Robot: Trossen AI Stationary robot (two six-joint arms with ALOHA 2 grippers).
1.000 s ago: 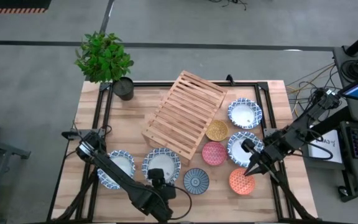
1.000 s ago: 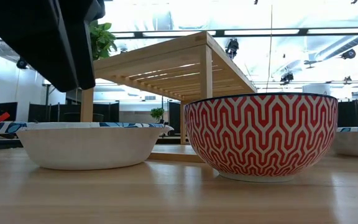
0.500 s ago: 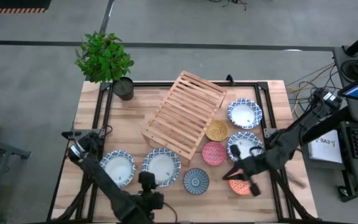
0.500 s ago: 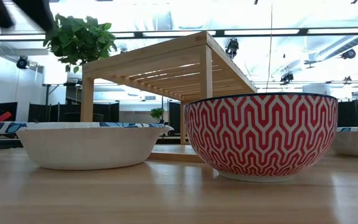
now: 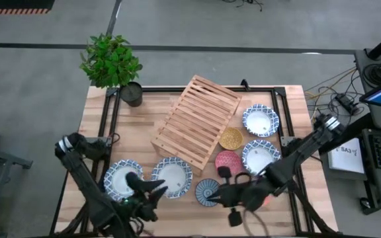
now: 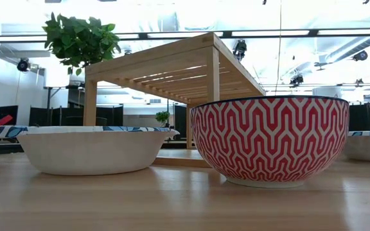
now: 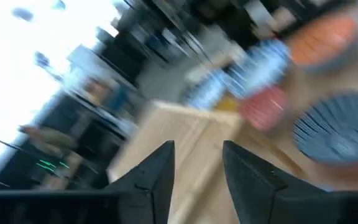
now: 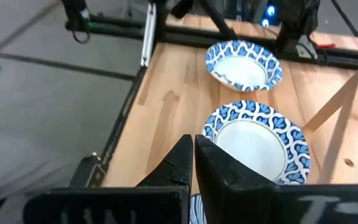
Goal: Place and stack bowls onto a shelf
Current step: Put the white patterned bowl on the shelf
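**Ana:** Bowls all sit on the tabletop (image 5: 98, 125) around the shelf (image 5: 197, 119), none on the slats yet. Two white bowls with blue rims lie by the front edge on the left: one (image 5: 123, 180) near the left arm, the other (image 5: 172, 176) just beside the shelf's near corner. The teal bowl (image 5: 208, 192), pink-red bowl (image 5: 227, 161) and mustard bowl (image 5: 231, 139) string along the shelf's right side, with two more blue-rimmed ones (image 5: 260, 120) (image 5: 261, 156) beyond. I'd judge they're spread so each arm can reach its share.

**Ben:** And the grippers?

**Ana:** The left gripper (image 7: 197, 163) hangs over the front edge, fingers (image 7: 156, 169) parted with a clear gap, nothing between them. The right gripper (image 8: 194, 158) is clenched, fingers pressed together and empty, reaching across the front near the teal bowl.

**Ben:** The orange bowl?

**Ana:** Visible only from the left wrist (image 7: 321, 38); from above, the right arm covers it.
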